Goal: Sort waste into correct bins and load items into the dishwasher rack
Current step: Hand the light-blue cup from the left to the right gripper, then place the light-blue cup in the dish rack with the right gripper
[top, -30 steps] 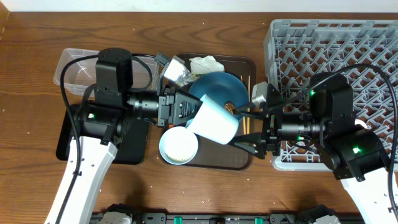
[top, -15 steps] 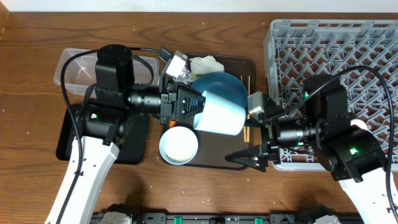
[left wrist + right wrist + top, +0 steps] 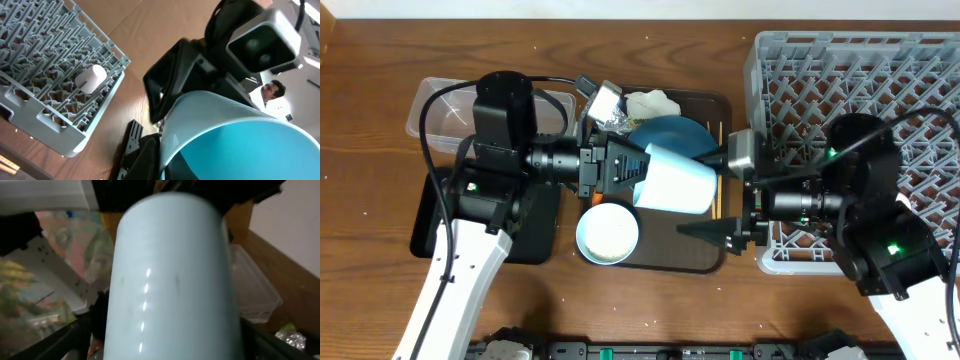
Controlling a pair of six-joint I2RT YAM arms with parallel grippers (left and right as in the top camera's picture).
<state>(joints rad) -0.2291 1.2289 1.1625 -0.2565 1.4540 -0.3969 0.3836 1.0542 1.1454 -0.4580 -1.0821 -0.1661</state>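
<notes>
One small light blue cup (image 3: 675, 180) lies sideways above the dark brown flat tray (image 3: 665, 258), its rim clenched by the left gripper (image 3: 635, 172). The right gripper (image 3: 713, 194) has its jaws spread wide past the cup's smooth round bottom. The tray holds a dark blue round plate (image 3: 665, 132) and a white bowl (image 3: 608, 232). The big grey grid rack (image 3: 850, 70) holds a small pale cup (image 3: 91, 78).

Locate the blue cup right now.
Overhead view, centre: the blue cup is held sideways in the left pincer, above the brown tray, between the dark blue plate and the white bowl.
</notes>
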